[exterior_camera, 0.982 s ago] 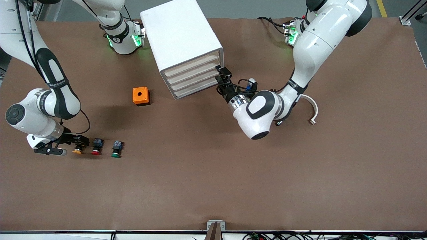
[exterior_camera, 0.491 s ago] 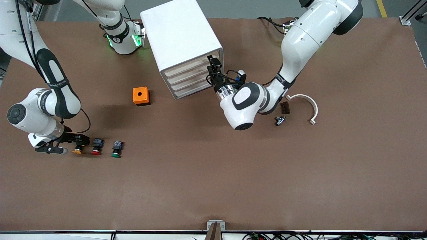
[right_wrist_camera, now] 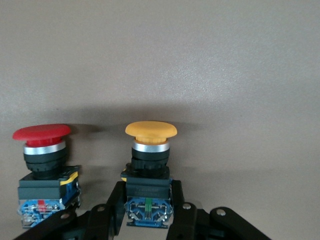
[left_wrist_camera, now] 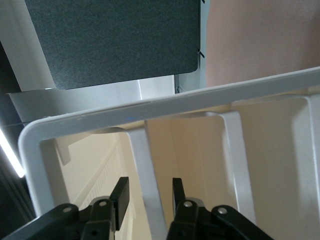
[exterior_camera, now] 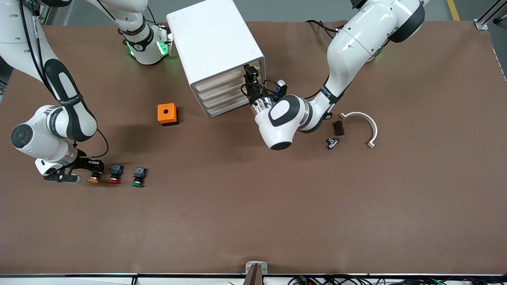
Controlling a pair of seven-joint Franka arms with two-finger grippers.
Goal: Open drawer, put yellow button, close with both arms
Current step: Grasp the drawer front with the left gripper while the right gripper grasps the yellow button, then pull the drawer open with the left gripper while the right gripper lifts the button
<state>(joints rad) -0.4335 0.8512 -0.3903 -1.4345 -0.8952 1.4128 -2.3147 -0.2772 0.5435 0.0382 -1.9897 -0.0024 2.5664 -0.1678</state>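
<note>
Centrally, at the upper middle of the front view, the white cabinet (exterior_camera: 216, 47) is seen on the brown desk (exterior_camera: 277, 206). Since the earlier frames the left gripper (exterior_camera: 250, 75) has been brought up to the drawer (exterior_camera: 229, 75), its jaws spread around a white rib. At the lower left, the right gripper (exterior_camera: 93, 168) is unmoved, its jaws pinching the yellow button (exterior_camera: 93, 179), which is beside the red button (exterior_camera: 115, 174).

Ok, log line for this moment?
left gripper: fingers astride top drawer handle, open | right gripper: fingers around yellow button body, on table | drawer shut
</note>
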